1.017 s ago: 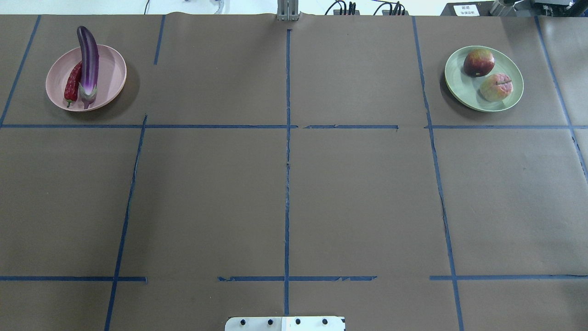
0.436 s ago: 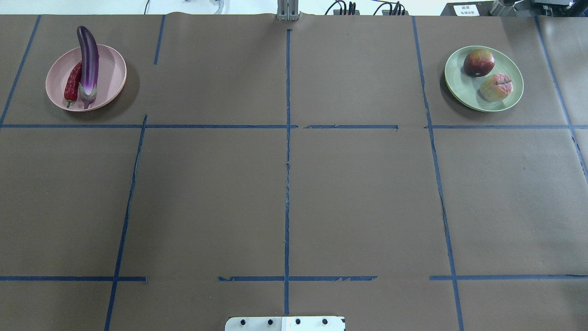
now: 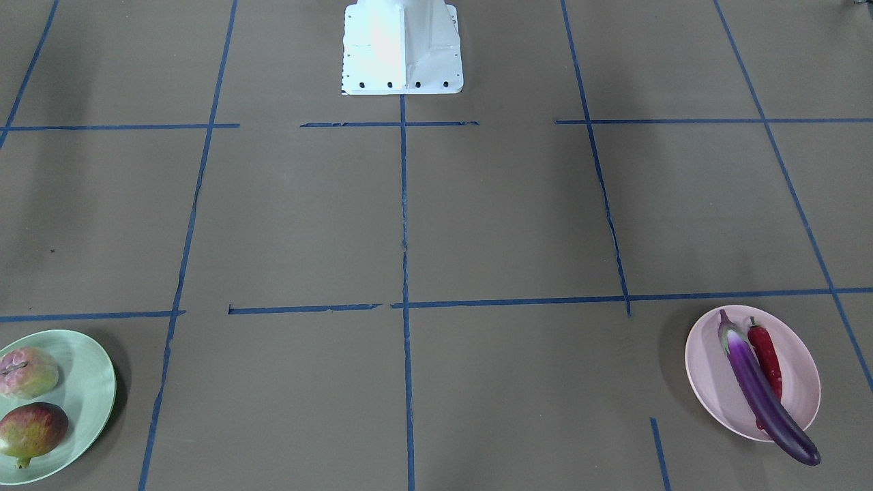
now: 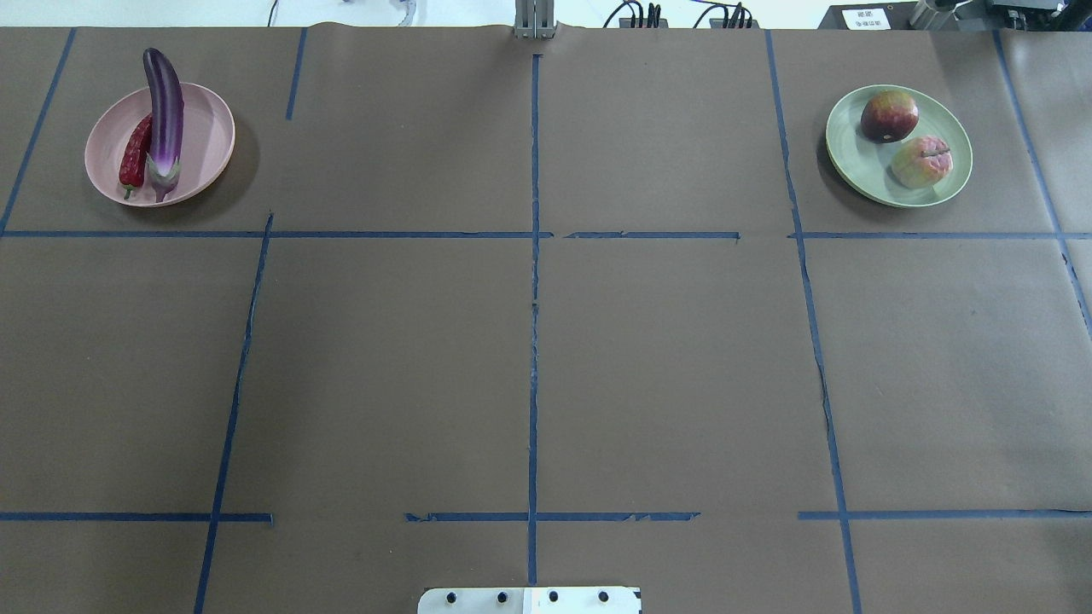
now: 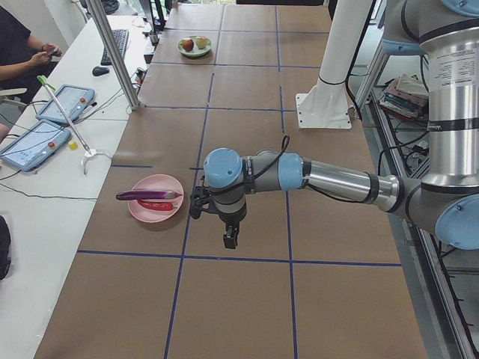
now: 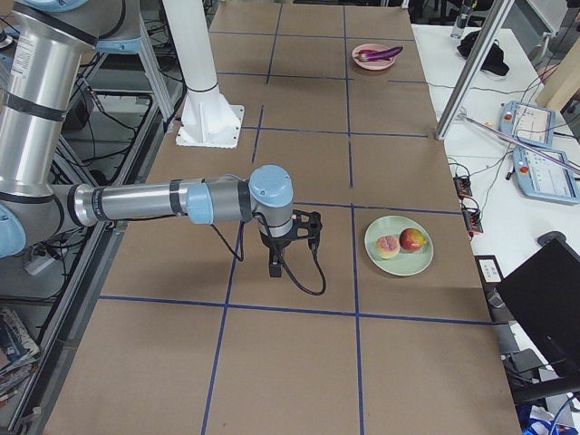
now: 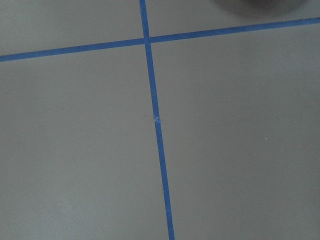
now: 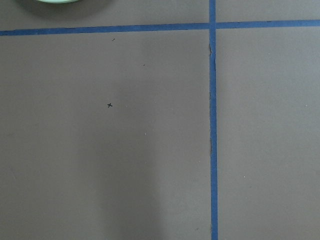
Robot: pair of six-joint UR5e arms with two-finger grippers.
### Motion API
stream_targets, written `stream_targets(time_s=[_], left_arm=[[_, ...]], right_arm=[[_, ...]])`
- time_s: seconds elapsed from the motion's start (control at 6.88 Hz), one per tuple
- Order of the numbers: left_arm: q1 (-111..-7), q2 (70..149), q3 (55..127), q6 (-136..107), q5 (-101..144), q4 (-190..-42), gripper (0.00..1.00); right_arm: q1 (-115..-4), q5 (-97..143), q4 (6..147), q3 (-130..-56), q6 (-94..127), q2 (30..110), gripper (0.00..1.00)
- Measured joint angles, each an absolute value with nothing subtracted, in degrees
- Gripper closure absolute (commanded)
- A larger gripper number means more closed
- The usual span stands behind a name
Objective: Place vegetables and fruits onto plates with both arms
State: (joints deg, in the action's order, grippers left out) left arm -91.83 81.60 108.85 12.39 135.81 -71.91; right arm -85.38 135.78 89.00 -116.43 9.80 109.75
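Eggplant (image 4: 164, 111) and chili pepper (image 4: 136, 158) lie together on the pink plate (image 4: 209, 141), which sits at the far left corner of the desk (image 4: 546, 358) as seen from the white base block (image 4: 529, 599), well apart from it. The eggplant's whitish stalk end points toward the base block and its dark tip overhangs the plate's rim on the side away from the block; the chili pepper lies along the eggplant's left side, close against it, inside the plate. The left arm (image 5: 329, 179) reaches out over the desk, its tool (image 5: 231, 239) pointing down above bare brown paper, near the pink plate on the side toward the base block and apart from it; only a side view shows this tool, so whether it is parted or drawn together cannot be told. Blue tape lines (image 4: 534, 341) mark the paper into a grid, one running straight out from the base block. The right arm (image 6: 145, 201) stretches out likewise, its tool (image 6: 275, 269) hanging over the paper near the green plate (image 4: 849, 162), again on the base block's side, and whether it is parted cannot be told either. The green plate sits far right of the base block and holds both fruits side by side: the darker red-yellow fruit (image 4: 889, 115) farther from the block, the pale pink-and-green fruit (image 4: 921, 162) nearer it
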Motion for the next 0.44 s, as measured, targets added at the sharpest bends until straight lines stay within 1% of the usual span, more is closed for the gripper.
stream_targets(time_s=[0.44], left_arm=[[-91.83,80.61,105.67,12.48,136.05,-75.52,0.00]], right_arm=[[-86.01,135.79,88.95,-115.56,9.65,110.27,0.00]])
